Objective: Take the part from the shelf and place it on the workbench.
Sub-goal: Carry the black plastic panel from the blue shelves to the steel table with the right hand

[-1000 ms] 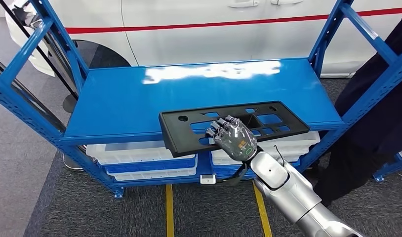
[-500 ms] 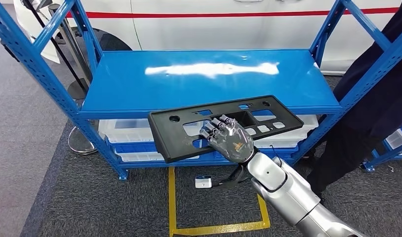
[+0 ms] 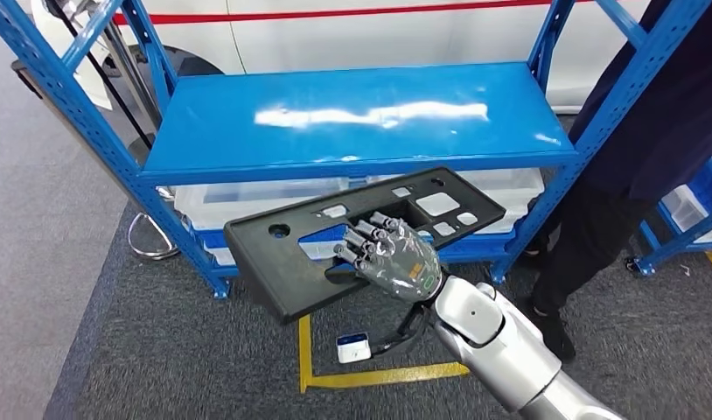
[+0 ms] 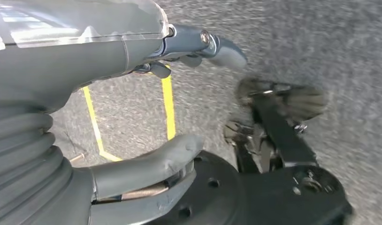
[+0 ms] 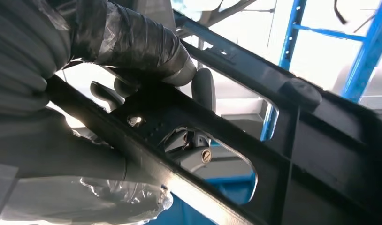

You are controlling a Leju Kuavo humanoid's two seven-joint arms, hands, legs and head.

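Right hand (image 3: 394, 259) grips the black part (image 3: 282, 254) through one of its cut-outs, fingers (image 3: 361, 241) curled over the top face, thumb (image 5: 133, 44) beneath. Part is held tilted in the air, just in front of the blue shelf (image 3: 352, 118) and clear of it. Silver arm reaches up from lower right. Left hand (image 4: 147, 93) hangs over the floor, fingers apart, holding nothing.

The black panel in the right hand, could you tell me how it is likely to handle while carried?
The black panel probably stays stiff: it juts out both sides of the right hand without visible sag. Its many cut-outs suggest lightness. Held near the middle and tilted, it may swing or twist.
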